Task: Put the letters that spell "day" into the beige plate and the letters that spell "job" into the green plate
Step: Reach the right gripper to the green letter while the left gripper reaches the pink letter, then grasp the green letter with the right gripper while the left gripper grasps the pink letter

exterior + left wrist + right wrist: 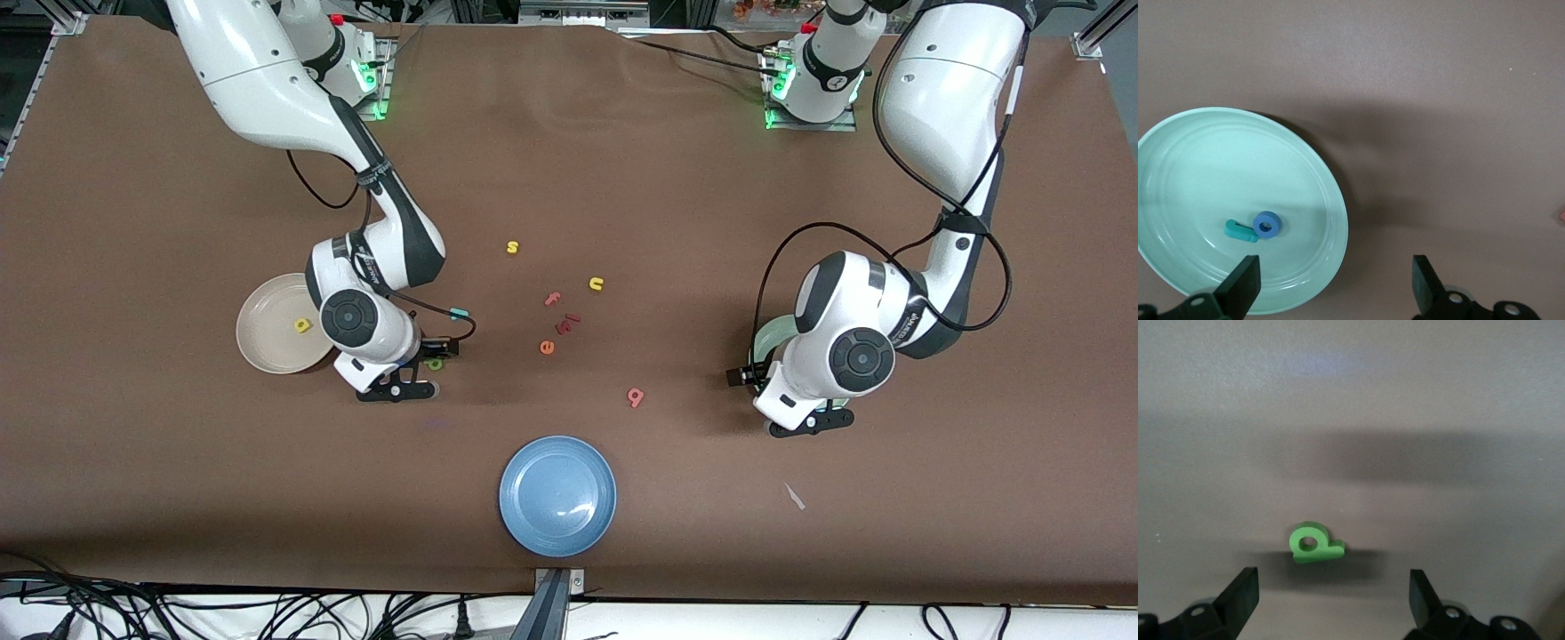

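Right wrist view: the right gripper (1331, 603) hangs with fingers spread over the green a (1313, 543), low in the frame on bare table (1351, 400). Tiny, light and probably stiff, it wants pinching across its flat sides. Left gripper (1338, 287) waits, fingers spread, over the green plate (1328, 200).

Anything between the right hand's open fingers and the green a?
Nothing: the right wrist view shows only bare brown table between the right hand and the green a.

Brown table (622, 178): beige plate (267, 342), green plate (772, 336), blue plate (557, 495), scattered letters, possibly paper scrap (794, 496).
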Available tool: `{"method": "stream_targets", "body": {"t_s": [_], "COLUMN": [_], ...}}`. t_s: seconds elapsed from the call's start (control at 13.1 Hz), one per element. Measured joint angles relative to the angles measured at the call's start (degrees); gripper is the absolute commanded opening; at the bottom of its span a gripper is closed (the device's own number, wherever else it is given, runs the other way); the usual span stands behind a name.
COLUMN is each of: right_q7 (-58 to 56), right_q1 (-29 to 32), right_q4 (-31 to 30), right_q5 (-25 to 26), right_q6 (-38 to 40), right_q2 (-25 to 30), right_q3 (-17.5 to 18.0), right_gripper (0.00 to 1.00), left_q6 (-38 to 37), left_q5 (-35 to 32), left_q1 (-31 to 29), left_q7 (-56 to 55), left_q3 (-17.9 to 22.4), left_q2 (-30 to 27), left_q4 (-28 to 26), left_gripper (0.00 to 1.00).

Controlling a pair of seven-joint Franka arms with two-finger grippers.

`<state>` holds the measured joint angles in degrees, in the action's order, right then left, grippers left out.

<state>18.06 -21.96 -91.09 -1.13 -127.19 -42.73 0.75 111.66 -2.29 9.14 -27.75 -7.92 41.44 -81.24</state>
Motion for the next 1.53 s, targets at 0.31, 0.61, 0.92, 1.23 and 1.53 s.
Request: {"method": "stream_targets", "body": {"t_s": [0.31, 0.61, 0.92, 1.23, 1.53], "right_q7": [0.1, 0.2, 0.2, 0.3, 0.3], "right_q1": [0.0, 0.0, 0.0, 0.0, 0.0], "right_q4": [0.2, 0.3, 0.4, 0.4, 0.4], "right_q5": [-0.1, -0.2, -0.2, -0.2, -0.2], "right_q6": [-0.2, -0.2, -0.2, -0.5, -0.8], "right_q2": [-0.6, -0.7, -1.0, -1.2, -1.4], "right_q3": [0.0, 0.0, 0.5, 0.7, 0.7], "right_gripper": [1.0, 1.0, 1.0, 1.0, 0.87], "left_q6": [0.5, 0.6, 2.2, 7.5, 8.0], "left_q5": [0.0, 0.0, 0.0, 0.0, 0.0], "left_q1": [1.1, 5.5, 7.3, 8.3, 8.4], "left_q7": [0.2, 1.6, 9.1, 14.8, 15.8], "left_q3": [-0.2, -0.2, -0.3, -0.4, -1.6], "left_q2": [0.3, 1.1, 1.3, 3.1, 3.3], "left_q4": [1.6, 5.1, 6.8, 6.8, 7.1], "left_gripper": [1.0, 1.0, 1.0, 1.0, 1.0]}}
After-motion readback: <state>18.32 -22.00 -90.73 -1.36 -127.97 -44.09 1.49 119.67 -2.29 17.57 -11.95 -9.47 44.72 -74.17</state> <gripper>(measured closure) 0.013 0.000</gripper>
